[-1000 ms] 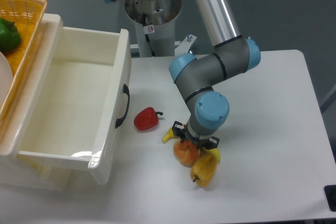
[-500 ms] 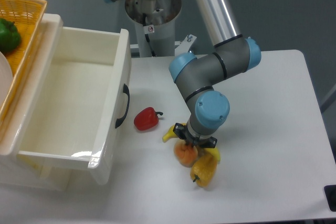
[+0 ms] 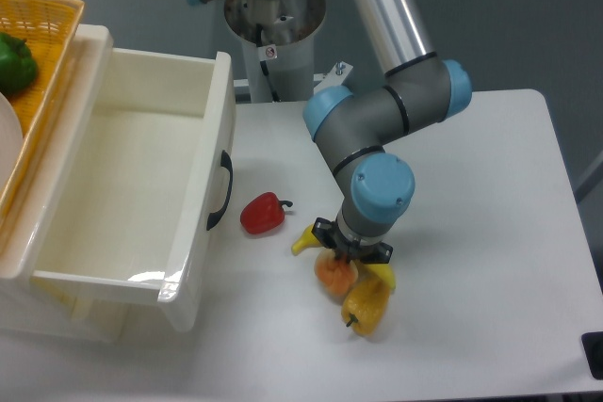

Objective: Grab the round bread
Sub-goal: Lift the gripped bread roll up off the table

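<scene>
Bread is what is wanted, so the red pepper (image 3: 262,214) is left alone on the tabletop (image 3: 490,195), beside the white drawer (image 3: 141,195). Further right, the end effector (image 3: 352,256) is set straight over the round bread (image 3: 333,275), which touches the yellow pepper (image 3: 366,304). The fingers are closing on the bread.

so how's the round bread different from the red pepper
The round bread is orange-pink with pale patches; the red pepper is solid glossy red with a dark stem. The bread sits directly under the pincer and touches the yellow-orange pepper; the red pepper lies alone on the table, nearer the white drawer. Both are rounded and look similar in size.
</scene>
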Available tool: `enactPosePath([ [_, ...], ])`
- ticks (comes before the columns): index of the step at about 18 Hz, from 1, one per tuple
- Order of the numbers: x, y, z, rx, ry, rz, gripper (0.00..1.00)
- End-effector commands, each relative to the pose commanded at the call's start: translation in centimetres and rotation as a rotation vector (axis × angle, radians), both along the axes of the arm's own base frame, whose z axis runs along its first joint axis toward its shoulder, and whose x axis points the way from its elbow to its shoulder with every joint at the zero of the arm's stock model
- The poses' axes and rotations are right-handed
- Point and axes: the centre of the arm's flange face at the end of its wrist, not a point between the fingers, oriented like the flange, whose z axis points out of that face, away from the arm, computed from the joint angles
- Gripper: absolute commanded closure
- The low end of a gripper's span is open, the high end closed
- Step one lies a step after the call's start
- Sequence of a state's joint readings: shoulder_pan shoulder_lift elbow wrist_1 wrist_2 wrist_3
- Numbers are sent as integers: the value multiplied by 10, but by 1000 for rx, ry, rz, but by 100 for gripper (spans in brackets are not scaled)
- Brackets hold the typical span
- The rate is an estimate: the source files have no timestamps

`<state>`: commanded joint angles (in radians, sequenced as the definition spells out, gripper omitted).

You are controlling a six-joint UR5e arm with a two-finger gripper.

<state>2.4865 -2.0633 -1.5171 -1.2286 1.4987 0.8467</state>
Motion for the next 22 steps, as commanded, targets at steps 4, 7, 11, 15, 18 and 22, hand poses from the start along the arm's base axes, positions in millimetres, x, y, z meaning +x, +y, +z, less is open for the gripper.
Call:
enactPosePath([
  [4,3,-3,23,29,24,-79,88],
  [7,10,-8,44,42,32,-82,88],
  [11,28,-11,76,79,33,-176,88],
  [15,42,-18,96,103,9,-245,88],
  [18,50,-29,110,100,-13,-332,88],
  [22,46,-36,118,106,-4,-333,88],
])
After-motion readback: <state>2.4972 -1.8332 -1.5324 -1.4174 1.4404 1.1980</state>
